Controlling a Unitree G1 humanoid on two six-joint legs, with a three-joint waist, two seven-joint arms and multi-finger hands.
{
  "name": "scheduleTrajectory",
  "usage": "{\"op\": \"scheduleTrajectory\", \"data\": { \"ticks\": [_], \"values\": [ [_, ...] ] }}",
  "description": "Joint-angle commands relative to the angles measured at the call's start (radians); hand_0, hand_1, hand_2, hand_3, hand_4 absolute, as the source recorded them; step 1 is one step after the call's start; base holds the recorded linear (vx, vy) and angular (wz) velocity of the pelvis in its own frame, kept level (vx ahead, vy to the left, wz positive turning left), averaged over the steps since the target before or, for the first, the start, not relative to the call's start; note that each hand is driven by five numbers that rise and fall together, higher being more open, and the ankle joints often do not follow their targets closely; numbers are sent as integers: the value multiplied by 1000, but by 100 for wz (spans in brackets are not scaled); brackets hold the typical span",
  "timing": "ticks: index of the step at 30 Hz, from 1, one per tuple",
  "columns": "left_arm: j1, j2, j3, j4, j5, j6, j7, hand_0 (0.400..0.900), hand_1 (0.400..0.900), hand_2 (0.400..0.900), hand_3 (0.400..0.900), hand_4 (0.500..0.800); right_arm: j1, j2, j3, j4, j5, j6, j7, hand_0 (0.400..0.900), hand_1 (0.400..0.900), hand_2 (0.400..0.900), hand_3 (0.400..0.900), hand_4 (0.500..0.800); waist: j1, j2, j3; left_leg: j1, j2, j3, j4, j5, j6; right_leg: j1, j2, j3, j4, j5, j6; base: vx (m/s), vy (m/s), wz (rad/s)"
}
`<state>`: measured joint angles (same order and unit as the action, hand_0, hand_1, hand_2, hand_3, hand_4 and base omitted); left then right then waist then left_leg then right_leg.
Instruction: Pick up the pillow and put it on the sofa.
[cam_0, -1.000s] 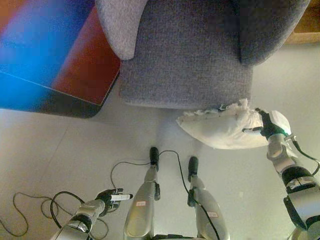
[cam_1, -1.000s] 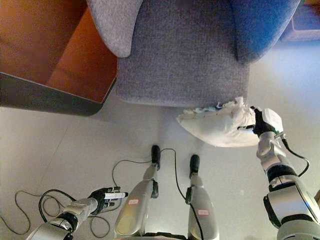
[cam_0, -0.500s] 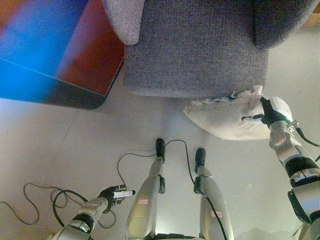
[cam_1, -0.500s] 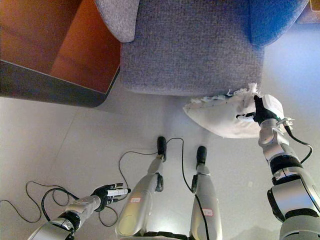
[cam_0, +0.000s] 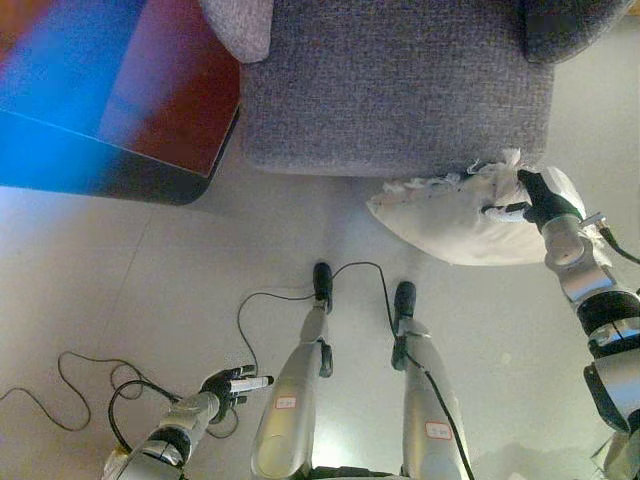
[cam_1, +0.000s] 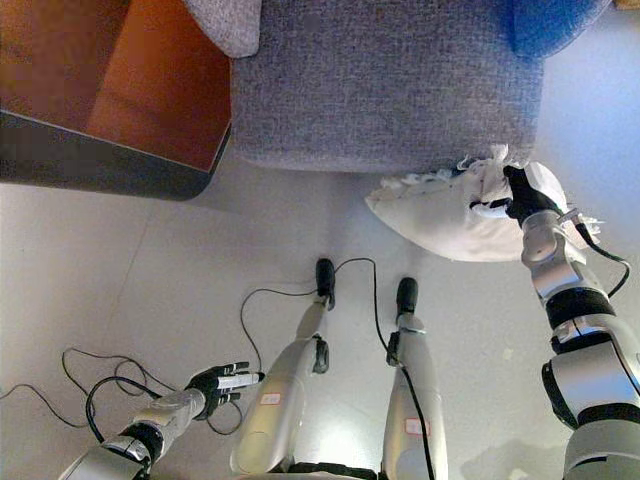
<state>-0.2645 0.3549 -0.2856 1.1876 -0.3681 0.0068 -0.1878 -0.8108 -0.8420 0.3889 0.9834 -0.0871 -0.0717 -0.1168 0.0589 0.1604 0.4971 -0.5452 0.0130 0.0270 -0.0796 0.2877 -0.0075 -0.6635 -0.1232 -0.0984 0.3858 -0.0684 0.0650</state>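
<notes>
A white pillow with a frilled edge rests on the floor just in front of the grey sofa, its upper edge by the seat's front right corner. My right hand is still open at the pillow's right end, just starting to close; it also shows in the right eye view. My left hand hangs low at the lower left, fingers relaxed and empty.
A reddish-brown low table with a dark edge stands to the left of the sofa. Pale floor lies in front of both.
My right hand has moved down at the pillow's right end. The camera has shifted, so the sofa fills less of the top.
</notes>
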Motion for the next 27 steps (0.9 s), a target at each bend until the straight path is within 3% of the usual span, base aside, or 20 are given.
{"op": "scheduleTrajectory", "data": {
  "ticks": [1, 7, 14, 21, 27],
  "values": [
    [141, 45, -22, 41, -9, -40, -61, 900, 900, 900, 900, 800, -56, -130, 24, -17, -6, -49, -6, 400, 400, 400, 400, 500, -5, 29, 23, 70, -41, -15, 20, -126, -44, 88, 8, -46, -208, 119, 24, 18, 129, -6],
    [173, 60, -33, -13, -22, -26, -93, 900, 900, 900, 900, 800, -62, -154, 5, -52, -12, -27, 15, 400, 400, 400, 400, 500, -2, 54, 23, 95, -42, -6, 11, -121, -43, 113, 0, -55, -218, 118, 21, 8, 62, -3],
    [202, 76, -22, -47, -18, -18, -110, 900, 900, 900, 900, 800, -46, -174, -8, -99, -2, -35, 46, 400, 400, 400, 400, 500, -1, 48, 23, 130, -38, -6, 4, -122, -43, 152, 0, -65, -231, 120, 21, -1, 7, -1],
    [216, 85, -3, -27, 0, -30, -122, 900, 900, 900, 900, 800, -26, -176, -7, -140, -10, -90, 101, 400, 400, 400, 400, 500, -3, 8, 22, 217, -26, -2, -4, -139, -45, 245, 2, -80, -257, 119, 22, 5, -1, 0],
    [229, 105, 16, -24, 24, -16, -131, 900, 900, 900, 900, 800, 4, -184, 7, -232, -1, -106, 166, 400, 400, 400, 400, 500, 0, -51, -27, 277, -12, 6, -8, -164, -49, 331, 7, -93, -302, 124, 28, 53, -24, 4]
  ]
}}
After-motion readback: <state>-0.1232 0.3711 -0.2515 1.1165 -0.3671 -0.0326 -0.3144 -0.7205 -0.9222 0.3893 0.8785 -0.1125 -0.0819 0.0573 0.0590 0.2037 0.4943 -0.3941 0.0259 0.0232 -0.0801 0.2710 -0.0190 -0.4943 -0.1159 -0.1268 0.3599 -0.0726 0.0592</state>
